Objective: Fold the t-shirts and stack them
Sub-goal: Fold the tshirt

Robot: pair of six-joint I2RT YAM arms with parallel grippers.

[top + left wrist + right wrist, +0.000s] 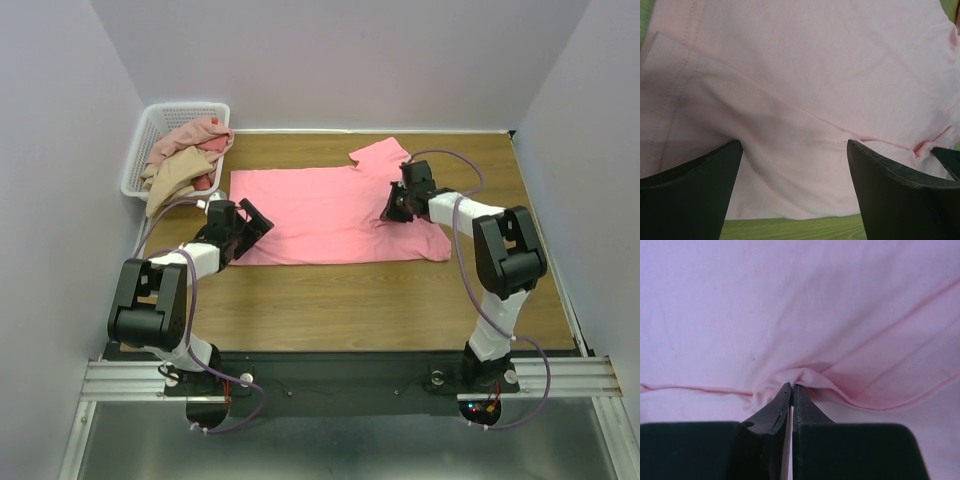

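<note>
A bright salmon-pink t-shirt (330,212) lies spread flat on the wooden table, one sleeve pointing to the back. My left gripper (252,222) is open at the shirt's left hem; its fingers (695,185) straddle the cloth edge (790,165) just above the table. My right gripper (397,205) is shut on a pinched fold of the same shirt (805,376) near the right sleeve. More t-shirts (185,160) in dusty pink, rose and tan are heaped in the basket.
A white lattice basket (150,130) stands at the back left corner, cloth hanging over its front rim. Bare wood (350,300) lies between the shirt and the arm bases. Grey walls close in the table on three sides.
</note>
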